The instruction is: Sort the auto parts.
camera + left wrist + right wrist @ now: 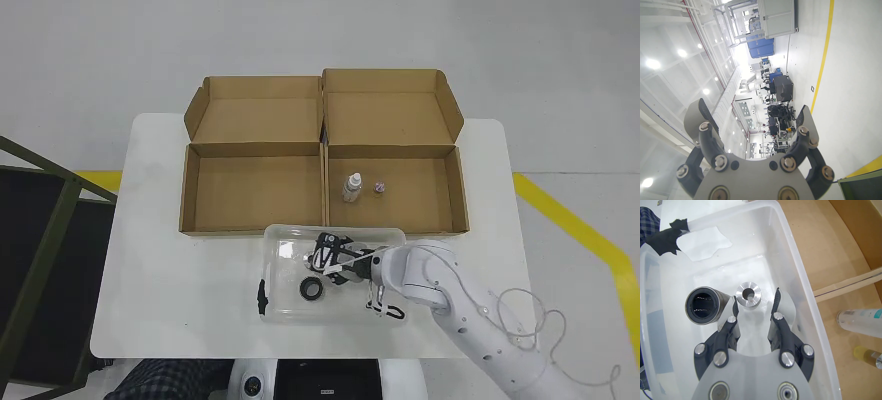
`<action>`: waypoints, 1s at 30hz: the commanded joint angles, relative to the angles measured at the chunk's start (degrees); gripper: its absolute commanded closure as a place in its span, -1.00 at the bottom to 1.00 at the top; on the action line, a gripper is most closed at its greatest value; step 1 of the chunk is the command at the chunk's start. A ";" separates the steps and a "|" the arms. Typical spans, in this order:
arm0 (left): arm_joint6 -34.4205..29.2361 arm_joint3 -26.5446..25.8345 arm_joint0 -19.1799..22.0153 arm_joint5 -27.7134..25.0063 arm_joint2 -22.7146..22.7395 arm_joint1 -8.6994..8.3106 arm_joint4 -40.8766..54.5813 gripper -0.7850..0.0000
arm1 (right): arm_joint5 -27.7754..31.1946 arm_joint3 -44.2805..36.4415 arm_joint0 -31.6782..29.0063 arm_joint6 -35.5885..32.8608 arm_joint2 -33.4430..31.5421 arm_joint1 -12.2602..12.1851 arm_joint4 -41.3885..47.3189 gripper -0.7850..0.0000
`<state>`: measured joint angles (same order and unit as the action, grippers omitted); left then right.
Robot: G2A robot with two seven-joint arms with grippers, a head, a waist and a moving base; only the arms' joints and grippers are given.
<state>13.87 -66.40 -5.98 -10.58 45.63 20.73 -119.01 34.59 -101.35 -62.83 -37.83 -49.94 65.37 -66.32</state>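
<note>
With right hand (pixel 755 303) part open, nearing the sleeve (pixel 748 301) inside the bin (pixel 800 275), aligned to grip it.

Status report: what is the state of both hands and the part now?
Right hand part open inside clear bin, short of silver sleeve. Left hand open, empty. Black bearing crowds one finger.

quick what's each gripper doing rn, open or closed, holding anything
Left gripper: open, empty.
Right gripper: part open, down in the clear bin, silver sleeve beyond its fingertips, not gripped.
</note>
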 commanded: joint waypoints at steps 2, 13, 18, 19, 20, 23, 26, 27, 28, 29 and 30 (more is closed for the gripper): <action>0.00 0.00 0.00 0.00 0.00 0.00 -0.01 -1.00 | 0.18 0.57 0.34 -0.14 0.58 0.14 -0.01 0.11; 0.00 0.00 0.00 0.00 0.00 0.00 -0.01 -1.00 | 0.07 3.51 2.27 -0.08 2.83 0.95 0.33 0.11; 0.00 0.00 0.00 0.00 0.00 0.00 -0.01 -1.00 | 0.02 4.64 2.93 0.00 3.68 1.29 0.56 0.10; 0.00 0.00 0.00 0.00 0.00 0.00 -0.01 -1.00 | -0.03 4.80 3.02 0.02 3.85 1.36 0.57 0.10; 0.00 0.00 0.00 0.00 0.00 0.00 -0.01 -1.00 | -0.05 5.00 3.12 0.02 4.03 1.43 0.61 0.10; 0.00 0.00 0.00 0.00 0.00 0.00 -0.01 -1.00 | -0.28 5.50 3.45 0.19 4.47 1.64 0.72 0.09; 0.00 0.00 0.00 0.00 0.00 0.00 -0.01 -1.00 | -0.36 5.91 3.81 0.39 4.74 1.82 0.82 0.15; 0.00 0.00 0.00 0.00 0.00 0.00 -0.01 -1.00 | -0.44 6.06 3.91 0.47 4.77 1.87 0.87 0.17; 0.00 0.00 0.00 0.00 0.00 0.00 -0.01 -1.00 | -0.47 6.17 3.98 0.57 4.83 1.92 0.95 0.20; 0.00 0.00 0.00 0.00 0.00 0.00 -0.01 -1.00 | -0.47 6.30 4.07 0.63 4.89 1.96 0.97 0.22; 0.00 0.00 0.00 0.00 0.00 0.00 -0.01 -1.00 | -0.49 6.44 4.16 0.69 4.97 2.01 0.96 0.21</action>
<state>13.87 -66.40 -5.98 -10.58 45.63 20.73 -119.01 34.11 -95.04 -58.75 -37.19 -45.03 67.34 -65.36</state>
